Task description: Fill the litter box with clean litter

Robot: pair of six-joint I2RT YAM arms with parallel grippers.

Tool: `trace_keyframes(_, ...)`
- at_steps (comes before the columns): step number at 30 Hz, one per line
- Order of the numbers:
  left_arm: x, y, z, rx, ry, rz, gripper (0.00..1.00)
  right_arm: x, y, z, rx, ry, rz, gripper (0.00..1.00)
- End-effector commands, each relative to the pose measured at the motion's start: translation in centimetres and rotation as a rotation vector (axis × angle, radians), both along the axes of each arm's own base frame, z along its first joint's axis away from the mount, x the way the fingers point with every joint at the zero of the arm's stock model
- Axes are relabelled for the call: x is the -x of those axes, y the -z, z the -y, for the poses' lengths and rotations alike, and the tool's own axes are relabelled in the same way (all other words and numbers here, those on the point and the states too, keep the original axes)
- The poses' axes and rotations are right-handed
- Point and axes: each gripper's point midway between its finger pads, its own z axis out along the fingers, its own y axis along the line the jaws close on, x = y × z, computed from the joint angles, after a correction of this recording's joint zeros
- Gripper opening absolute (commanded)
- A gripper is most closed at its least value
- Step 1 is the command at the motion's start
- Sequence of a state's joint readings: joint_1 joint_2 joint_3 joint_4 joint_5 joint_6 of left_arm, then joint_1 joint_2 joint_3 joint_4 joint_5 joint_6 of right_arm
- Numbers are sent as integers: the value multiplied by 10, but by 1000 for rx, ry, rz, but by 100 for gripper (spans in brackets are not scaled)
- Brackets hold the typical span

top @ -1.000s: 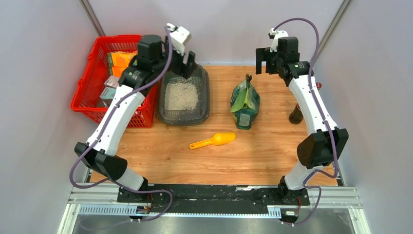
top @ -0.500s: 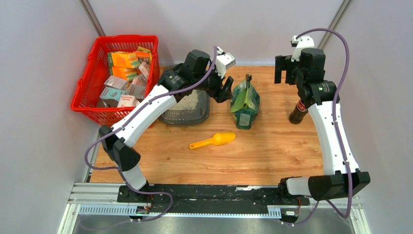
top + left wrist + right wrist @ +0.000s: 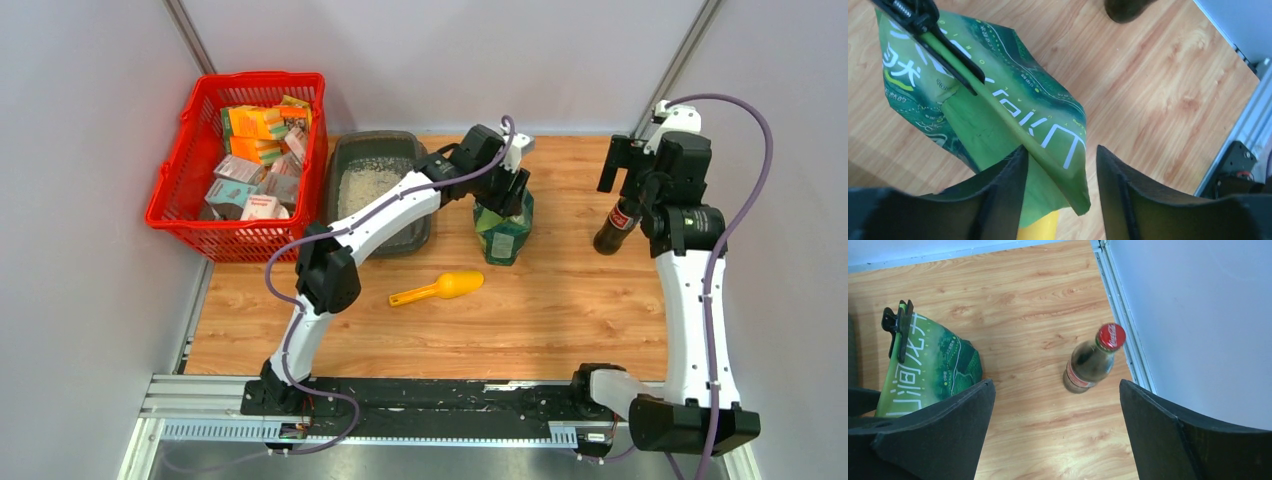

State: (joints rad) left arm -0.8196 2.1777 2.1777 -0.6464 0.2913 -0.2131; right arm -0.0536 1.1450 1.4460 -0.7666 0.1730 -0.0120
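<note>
Fingers first: left fingers (image 3: 998,200) parted, straddling the folded top seam of the green bag (image 3: 998,105), one to each side at the end away from the clip, not yet pinching it. Seem to be narrowing from the full spread of a second ago, though no contact shows. No longer hang over the 12 o'clock end of the litter box (image 3: 337,180), as a second back; now reach across to the bag standing at the box's 3 o'clock. Note black clip (image 3: 933,35) clamped on the far end of the seam, so bag shut.

Next, right fingers (image 3: 923,440): spread wide as before, grasping nothing, carried out toward 3 o'clock and now poised above the cola bottle (image 3: 1090,362) by the wall.

Outward: clean litter (image 3: 365,185) lying as a pale patch on the box floor, dark plastic showing round it. Box just beside the red basket (image 3: 260,76), at the basket's 3 o'clock, unmoved. Same for yellow scoop (image 3: 440,288), at the bag's 7 o'clock on the surface (image 3: 560,320).

Reads as a switch from the box to the supply: likely a grasp on the bag for more litter. Looks only part filled so far; probably calls for removing the clip before any pour.
</note>
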Motion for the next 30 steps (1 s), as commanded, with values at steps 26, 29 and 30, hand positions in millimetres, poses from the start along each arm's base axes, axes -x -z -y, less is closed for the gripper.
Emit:
trace_keyframes(26,-50,-72,-59,-216,341,562,0,-14,23,-47,-114,-304,-53,100)
trace_keyframes(29,-61,-72,-67,-234,388,620,0,-24,25,-52,-118,-344,-61,100)
trace_keyframes(30,-66,-73,-71,-258,410,663,0,-29,31,-54,-120,-366,-79,100)
